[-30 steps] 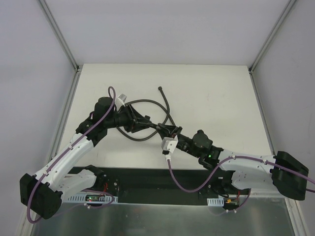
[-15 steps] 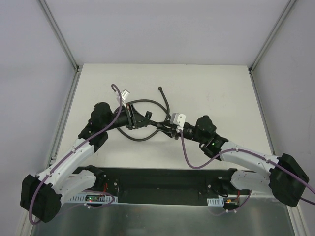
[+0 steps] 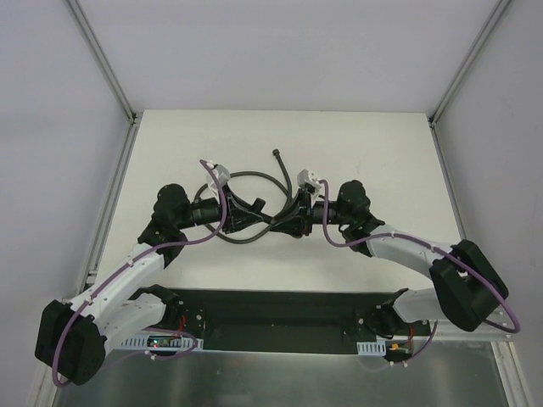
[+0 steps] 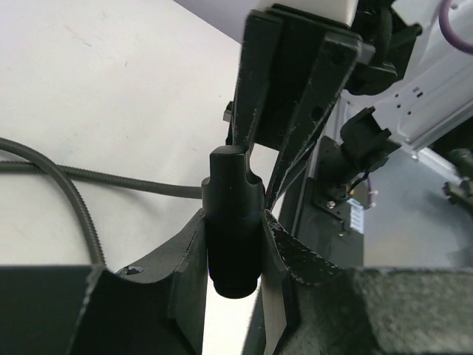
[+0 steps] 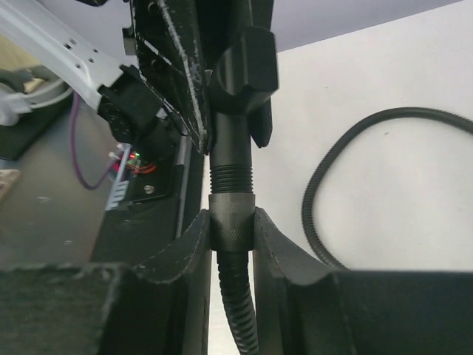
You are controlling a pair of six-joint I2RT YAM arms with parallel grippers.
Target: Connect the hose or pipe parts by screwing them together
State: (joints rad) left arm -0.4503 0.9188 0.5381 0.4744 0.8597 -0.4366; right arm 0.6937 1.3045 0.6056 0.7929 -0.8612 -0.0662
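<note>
A dark grey flexible hose (image 3: 251, 176) curls in loops on the white table, one free end (image 3: 276, 153) pointing away from me. My left gripper (image 3: 257, 210) is shut on a smooth black cylindrical fitting (image 4: 233, 222). My right gripper (image 3: 292, 221) is shut on a grey threaded fitting (image 5: 231, 194), with its hose (image 5: 238, 310) trailing out between the fingers. The two fittings meet end to end in mid-table, the thread entering the black fitting (image 5: 247, 63). The two grippers face each other, left gripper (image 4: 234, 222) and right gripper (image 5: 232, 218) almost touching.
Purple cables (image 3: 208, 237) run along both arms. A black base plate (image 3: 271, 309) spans the near edge. Metal frame rails (image 3: 114, 182) and walls border the table on the left, right and back. More hose (image 5: 355, 140) lies left of and behind the joint.
Both wrists have turned about the joined fittings, and the right arm has swung away from me; its wrist camera now sits on the far side. Both grips have stayed shut.
</note>
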